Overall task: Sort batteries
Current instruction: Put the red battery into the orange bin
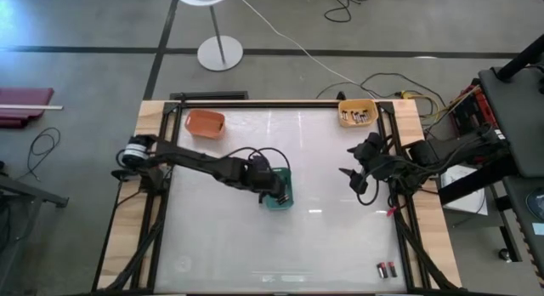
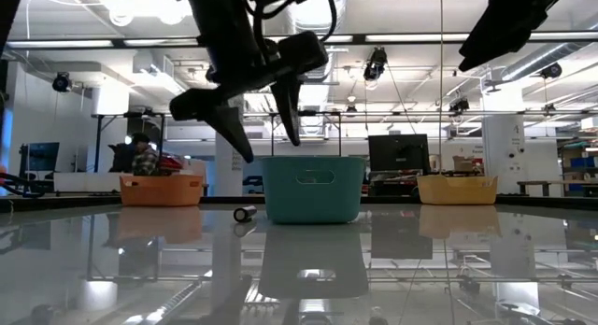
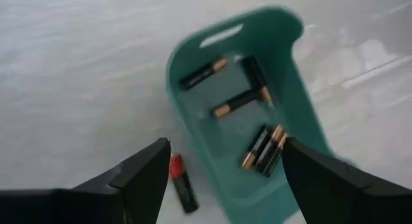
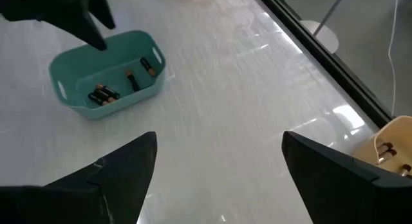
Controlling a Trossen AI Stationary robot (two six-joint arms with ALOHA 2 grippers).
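Orange bin (image 1: 205,123) near the table's (image 1: 221,245) far left corner; its contents cannot be made out. Left gripper (image 1: 274,188) held just above the teal bin (image 1: 279,198) near the table's middle, fingers spread apart and grasping nothing; the low view shows both fingers (image 2: 231,129) hanging over the bin's rim. Six batteries (image 3: 256,148) lie inside the teal bin, dark cells with copper ends: three loose toward one end, three side by side toward the other. One battery with a red end (image 3: 182,188) lies on the table just beside the bin's outer wall, apart from it; it shows in the low view as a small cylinder (image 2: 245,213) at the bin's left. Right gripper (image 1: 355,179) raised near the table's right edge, fingers released and empty. Yellow bin (image 1: 357,114) at the far right corner holds several batteries. Two more batteries (image 1: 387,269) lie together near the table's near right corner.
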